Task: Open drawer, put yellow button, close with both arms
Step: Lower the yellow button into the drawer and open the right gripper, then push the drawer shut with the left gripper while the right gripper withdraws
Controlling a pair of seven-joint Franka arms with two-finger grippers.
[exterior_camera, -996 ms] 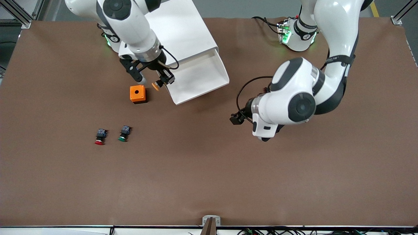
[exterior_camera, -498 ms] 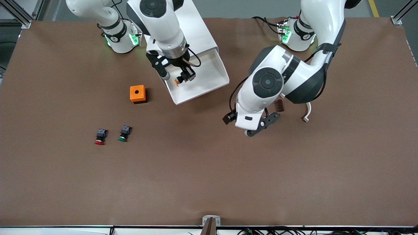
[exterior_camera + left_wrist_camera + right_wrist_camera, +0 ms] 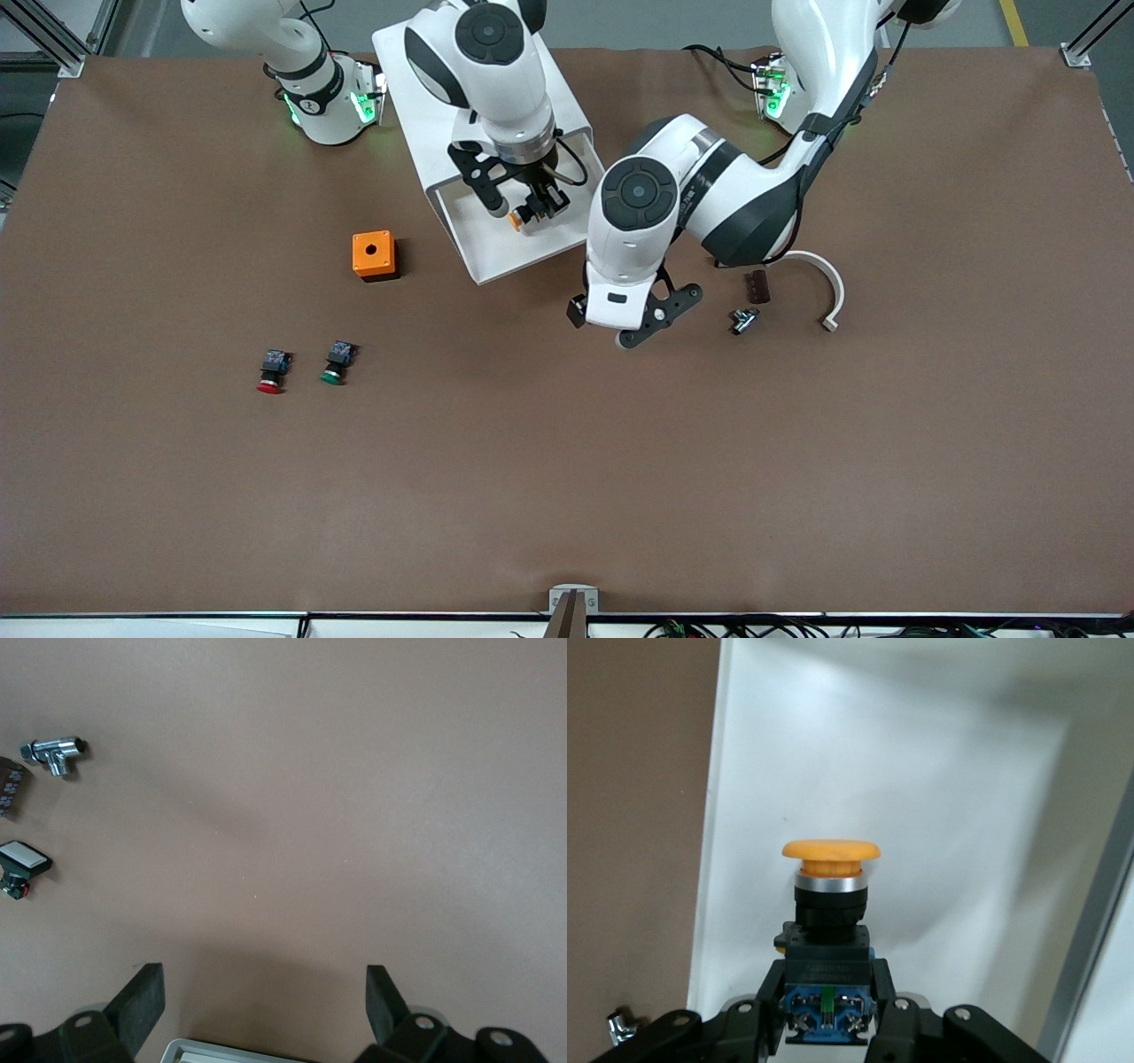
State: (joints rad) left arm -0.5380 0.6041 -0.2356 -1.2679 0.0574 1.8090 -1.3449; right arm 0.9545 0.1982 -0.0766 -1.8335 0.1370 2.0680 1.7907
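Yellow button (image 3: 830,870) is up in the air, clamped by its blue rear block in the right gripper (image 3: 532,211), and it's hanging right over the drawer (image 3: 496,244), which stands pulled out of the white cabinet (image 3: 416,53). One yellow button, one open drawer. Over at the left gripper (image 3: 640,330), the fingers (image 3: 142,1003) are spread wide with nothing between them, hovering above bare table (image 3: 567,478) just off the drawer's front corner. Count the rest: one orange box (image 3: 373,255), one red-capped button (image 3: 271,370) and one green-capped button (image 3: 336,362) side by side, one chrome fitting (image 3: 742,320), one brown block (image 3: 757,286), one white curved piece (image 3: 834,276).
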